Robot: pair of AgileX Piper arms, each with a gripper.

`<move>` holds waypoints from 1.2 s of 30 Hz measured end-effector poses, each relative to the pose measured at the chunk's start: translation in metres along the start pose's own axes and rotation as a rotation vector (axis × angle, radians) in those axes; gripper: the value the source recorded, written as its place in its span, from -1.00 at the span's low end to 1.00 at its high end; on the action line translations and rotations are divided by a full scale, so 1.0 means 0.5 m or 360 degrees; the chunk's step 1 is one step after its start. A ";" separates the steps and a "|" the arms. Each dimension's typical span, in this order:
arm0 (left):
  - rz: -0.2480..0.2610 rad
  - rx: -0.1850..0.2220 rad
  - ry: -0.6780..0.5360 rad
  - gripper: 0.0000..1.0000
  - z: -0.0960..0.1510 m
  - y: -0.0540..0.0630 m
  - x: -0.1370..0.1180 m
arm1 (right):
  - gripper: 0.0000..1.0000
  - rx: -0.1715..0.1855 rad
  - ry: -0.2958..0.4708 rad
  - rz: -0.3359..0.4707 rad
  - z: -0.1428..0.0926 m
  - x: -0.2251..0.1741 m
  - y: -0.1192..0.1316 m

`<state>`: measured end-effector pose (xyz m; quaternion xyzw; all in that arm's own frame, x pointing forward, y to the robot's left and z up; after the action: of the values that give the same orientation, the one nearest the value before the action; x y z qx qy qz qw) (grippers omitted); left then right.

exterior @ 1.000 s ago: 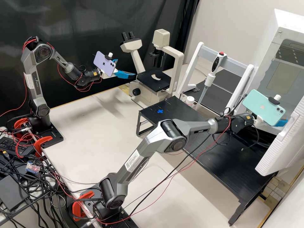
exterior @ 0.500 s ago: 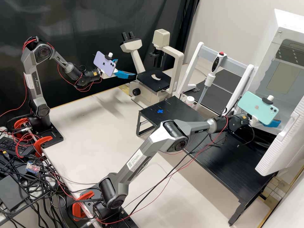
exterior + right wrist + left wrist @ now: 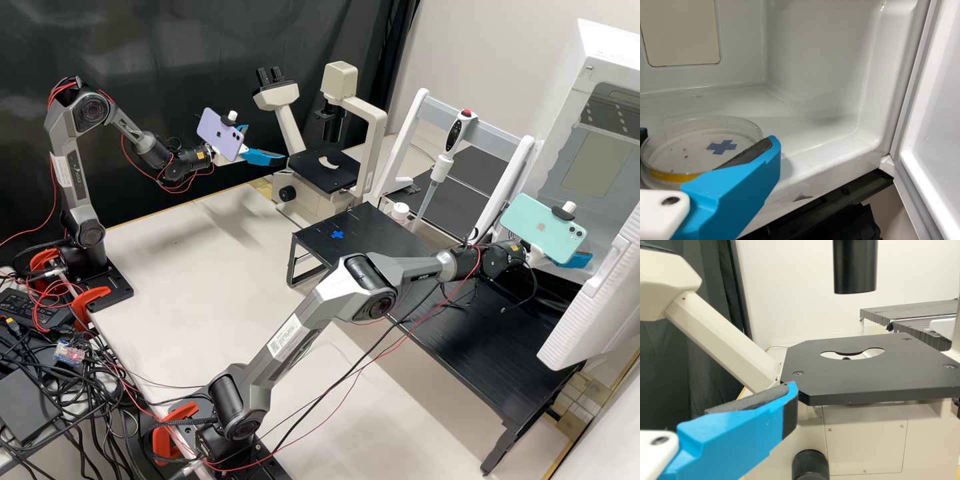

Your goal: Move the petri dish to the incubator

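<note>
At the right of the high view, the right claw (image 3: 580, 259) reaches into the open mouth of the incubator (image 3: 595, 153), partly hidden by a mint-green phone (image 3: 543, 228). In its wrist view, the right claw (image 3: 707, 136) is open around the petri dish (image 3: 715, 132) at left of the frame, one blue finger (image 3: 747, 172) near its side. The dish is inside, close to the front lip; whether it touches the floor I cannot tell. It bears a blue cross and a yellow band.

The right arm (image 3: 300, 327) slants up from the bottom of the high view to an elbow near the centre, then stretches almost level to the right, above a black stand (image 3: 480, 353).

At upper left, the left arm (image 3: 75, 157) stands nearly upright, bends at the top and slopes down to the wrist. Its left claw (image 3: 264, 145) sits about level behind a purple phone (image 3: 221, 135), fingers spread apart, near the microscope (image 3: 319, 169) at upper middle. The incubator door (image 3: 590, 307) hangs open at the right edge.
</note>
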<state>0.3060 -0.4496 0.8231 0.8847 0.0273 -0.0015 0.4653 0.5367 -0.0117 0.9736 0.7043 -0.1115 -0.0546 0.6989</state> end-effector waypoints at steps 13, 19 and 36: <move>0.0000 0.0000 0.0000 1.00 0.000 0.000 0.000 | 1.00 -0.0008 -0.0033 0.0008 0.024 -0.013 0.006; 0.0000 0.0000 0.0000 1.00 0.000 0.000 0.000 | 1.00 -0.0023 -0.0036 0.0091 0.034 -0.048 0.031; 0.0000 0.0000 0.0000 1.00 0.000 0.000 0.000 | 1.00 -0.0056 0.0079 0.0214 0.045 -0.267 0.022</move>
<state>0.3060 -0.4496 0.8231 0.8847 0.0273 -0.0015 0.4653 0.4011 -0.0025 0.9735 0.6841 -0.1403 0.0079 0.7158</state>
